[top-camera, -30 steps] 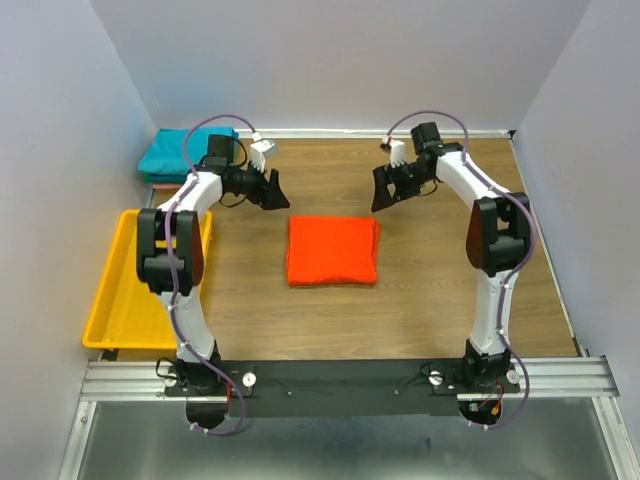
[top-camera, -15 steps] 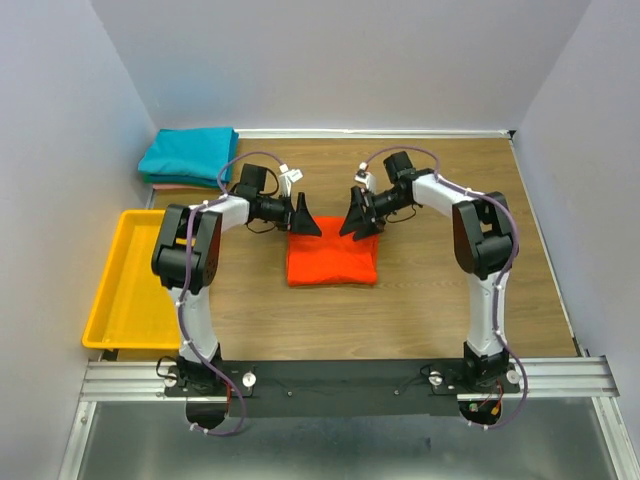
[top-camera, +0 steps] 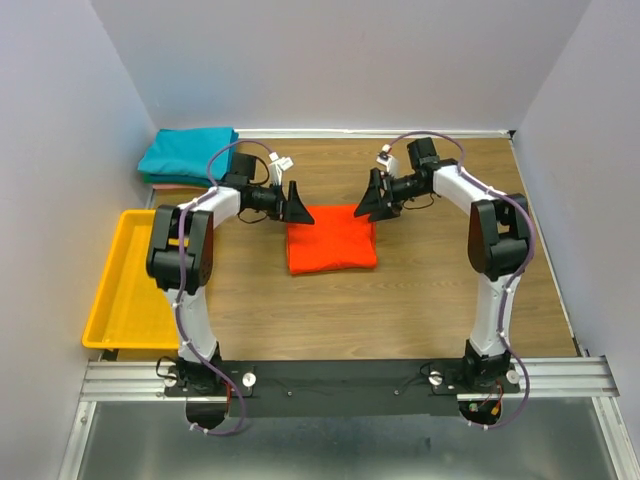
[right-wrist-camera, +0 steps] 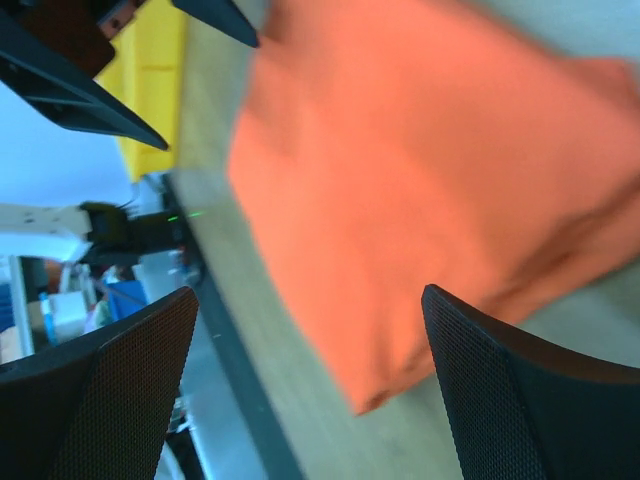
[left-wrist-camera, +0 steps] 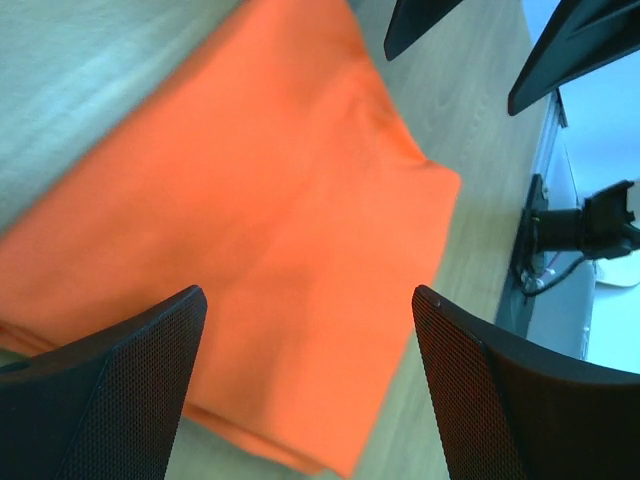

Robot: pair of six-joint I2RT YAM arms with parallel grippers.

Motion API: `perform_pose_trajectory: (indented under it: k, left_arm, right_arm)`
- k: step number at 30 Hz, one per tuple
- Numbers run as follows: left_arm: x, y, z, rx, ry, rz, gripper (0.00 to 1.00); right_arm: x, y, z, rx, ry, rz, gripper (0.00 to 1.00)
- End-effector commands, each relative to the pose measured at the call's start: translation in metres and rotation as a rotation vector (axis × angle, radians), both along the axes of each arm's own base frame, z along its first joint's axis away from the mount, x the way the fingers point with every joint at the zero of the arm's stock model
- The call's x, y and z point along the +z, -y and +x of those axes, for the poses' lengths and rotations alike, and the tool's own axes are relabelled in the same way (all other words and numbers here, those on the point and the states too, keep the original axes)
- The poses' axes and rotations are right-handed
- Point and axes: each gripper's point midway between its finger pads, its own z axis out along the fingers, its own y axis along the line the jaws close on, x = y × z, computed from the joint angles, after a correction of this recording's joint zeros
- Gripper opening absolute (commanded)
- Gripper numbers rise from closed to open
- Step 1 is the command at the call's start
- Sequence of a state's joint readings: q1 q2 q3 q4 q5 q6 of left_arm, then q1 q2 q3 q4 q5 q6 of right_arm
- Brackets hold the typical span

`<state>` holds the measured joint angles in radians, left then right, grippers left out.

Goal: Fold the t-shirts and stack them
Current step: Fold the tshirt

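The bright orange-red t-shirt (top-camera: 332, 240) lies folded into a square in the middle of the table. My left gripper (top-camera: 297, 205) hovers open at its far left corner and my right gripper (top-camera: 365, 203) hovers open at its far right corner. The two face each other. In the left wrist view the orange-red t-shirt (left-wrist-camera: 250, 230) fills the space under the open left gripper (left-wrist-camera: 310, 300), with nothing pinched. The right wrist view shows the same orange-red t-shirt (right-wrist-camera: 430, 180) below the open right gripper (right-wrist-camera: 310, 295). A folded teal t-shirt (top-camera: 188, 152) sits on a pale pink one (top-camera: 160, 183) at the back left.
A yellow tray (top-camera: 125, 290) stands along the table's left edge, also visible as the yellow tray (right-wrist-camera: 155, 90) in the right wrist view. White walls close the back and both sides. The metal rail (top-camera: 340, 375) with both arm bases runs along the near edge.
Both grippers came in from the back of the table to the shirt's far corners. The left jaws opened wider. The orange-red shirt now lies slightly farther back.
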<state>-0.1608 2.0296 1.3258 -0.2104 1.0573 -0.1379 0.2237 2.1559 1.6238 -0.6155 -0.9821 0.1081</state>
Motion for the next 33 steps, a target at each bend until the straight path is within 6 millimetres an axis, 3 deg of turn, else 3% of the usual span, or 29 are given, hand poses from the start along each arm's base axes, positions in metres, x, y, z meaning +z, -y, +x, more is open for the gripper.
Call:
perform_pose_trajectory:
  k: [1, 2, 5, 7, 11, 13, 15, 17, 18, 20, 21, 25, 29, 33]
  left_arm:
    - [0.039, 0.013, -0.048, -0.088, 0.041, -0.028, 0.91]
    - [0.047, 0.021, -0.060, -0.113, 0.052, -0.043, 0.91]
    - [0.034, 0.030, -0.085, -0.128, -0.010, -0.055, 0.91]
    - [0.014, 0.029, -0.096, -0.126, -0.084, -0.051, 0.91]
    - [-0.046, 0.013, -0.102, -0.085, -0.228, -0.002, 0.91]
    - [-0.065, -0.001, -0.097, -0.041, -0.252, 0.029, 0.91]
    - [-0.076, -0.010, -0.096, -0.034, -0.245, 0.048, 0.91]
    - [-0.069, -0.014, -0.094, -0.047, -0.216, 0.048, 0.91]
    - [-0.052, -0.012, -0.094, -0.074, -0.160, 0.033, 0.92]
    - [-0.029, -0.009, -0.095, -0.112, -0.080, 0.004, 0.91]
    - [-0.004, -0.005, -0.095, -0.141, -0.015, -0.027, 0.91]
    - [0.030, 0.013, -0.120, -0.234, 0.022, -0.064, 0.92]
    - [0.032, 0.030, -0.147, -0.289, -0.047, -0.103, 0.92]
    - [0.010, 0.034, -0.160, -0.304, -0.116, -0.114, 0.92]
  right_arm:
    - [0.058, -0.034, -0.047, 0.095, -0.023, 0.127, 1.00]
    - [0.057, -0.038, -0.059, 0.111, -0.053, 0.142, 1.00]
    - [0.047, -0.052, -0.078, 0.133, -0.121, 0.149, 1.00]
    - [0.023, -0.054, -0.089, 0.136, -0.198, 0.128, 1.00]
    - [-0.030, -0.041, -0.100, 0.116, -0.272, 0.047, 1.00]
    - [-0.058, -0.028, -0.103, 0.104, -0.276, -0.015, 1.00]
    - [-0.072, -0.014, -0.101, 0.085, -0.259, -0.055, 1.00]
    - [-0.066, -0.009, -0.099, 0.083, -0.227, -0.056, 1.00]
    - [-0.056, -0.010, -0.097, 0.087, -0.202, -0.042, 1.00]
    - [-0.017, -0.016, -0.090, 0.095, -0.128, 0.017, 1.00]
    - [0.001, -0.022, -0.092, 0.102, -0.132, 0.058, 1.00]
    - [0.049, -0.046, -0.103, 0.148, -0.087, 0.126, 1.00]
    - [0.052, -0.072, -0.126, 0.193, -0.141, 0.161, 1.00]
    - [0.030, -0.083, -0.130, 0.188, -0.199, 0.159, 1.00]
